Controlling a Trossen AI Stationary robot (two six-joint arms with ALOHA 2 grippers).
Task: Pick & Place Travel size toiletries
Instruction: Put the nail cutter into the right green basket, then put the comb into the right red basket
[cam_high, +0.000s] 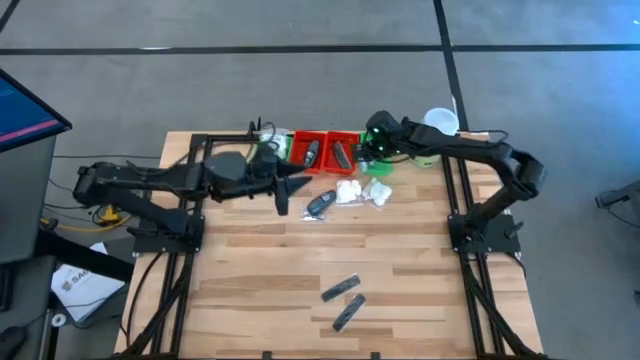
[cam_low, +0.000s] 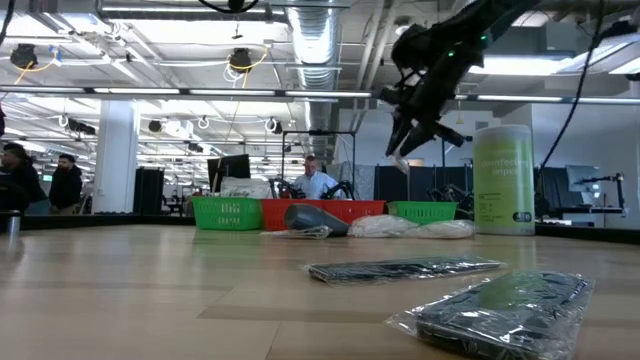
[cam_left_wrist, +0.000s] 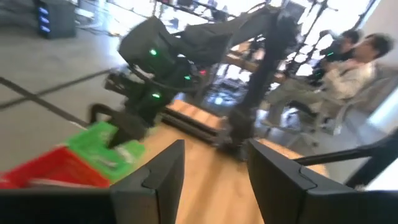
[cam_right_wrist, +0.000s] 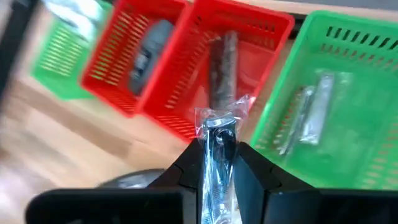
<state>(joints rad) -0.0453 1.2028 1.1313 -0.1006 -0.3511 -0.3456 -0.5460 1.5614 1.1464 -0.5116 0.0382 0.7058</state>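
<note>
You see two matte black jointed arms, green lights glowing behind the right gripper's (cam_high: 379, 160) blocky dark fingers (cam_right_wrist: 186, 167).

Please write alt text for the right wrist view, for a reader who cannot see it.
The right hand grips a small silvery tube in clear wrap above a row of trays: a green tray holding similar tubes and two red trays with dark items.

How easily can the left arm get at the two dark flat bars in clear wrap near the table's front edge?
Probably easily: the dark flat bars lie alone on bare wood, while the left gripper hovers farther back.
</note>
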